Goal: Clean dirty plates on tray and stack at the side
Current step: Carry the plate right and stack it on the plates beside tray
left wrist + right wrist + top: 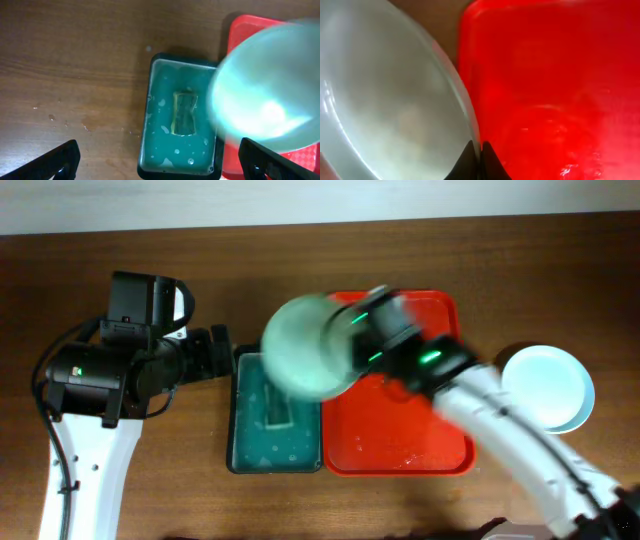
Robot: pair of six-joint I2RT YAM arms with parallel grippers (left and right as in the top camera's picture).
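The right tool (476,149) is clenched on the rim of one pale mint plate (308,345), its two dark fingers (487,162) pinching the edge at the bottom of the right wrist view. In the overhead view the plate is in the upper middle of the frame, over the line where the dark green basin (250,455) meets the red tray (400,455) (it is blurred, so its face cannot be read for smears). A sponge (184,114) lies in the basin's teal water. The tray's floor shows wet glints. The left tool (220,350) sits at the basin's upper left corner, released, its fingers (60,160) spread wide apart above the wooden surface (150,240). Pale stacked plates (548,385) rest on the surface right of the tray.
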